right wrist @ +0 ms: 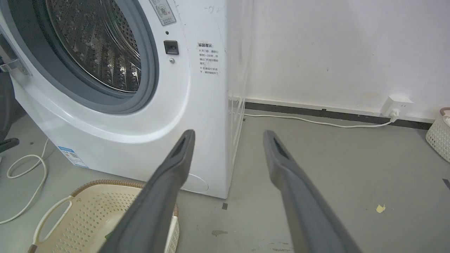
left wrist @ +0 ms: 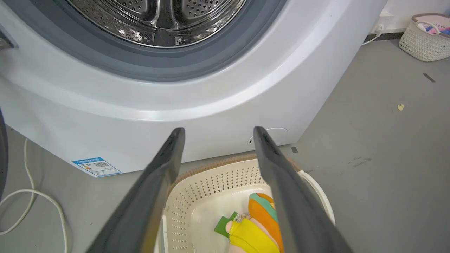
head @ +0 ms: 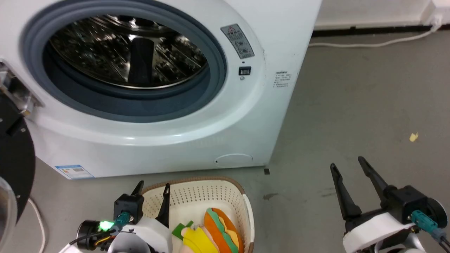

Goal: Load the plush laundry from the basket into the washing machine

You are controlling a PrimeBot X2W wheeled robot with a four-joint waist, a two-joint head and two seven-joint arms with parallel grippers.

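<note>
The hamburger plush laundry lies in the cream perforated basket on the floor, right in front of the washing machine. The washer's port stands open, showing the steel drum. My left gripper is open above the basket's left side, nothing between its fingers. My right gripper hangs open over bare floor to the right of the basket, empty.
The washer's black-framed door swings open at the far left. A white cable lies on the floor by it. Another cable runs to a wall socket. A second basket with clothes stands far right.
</note>
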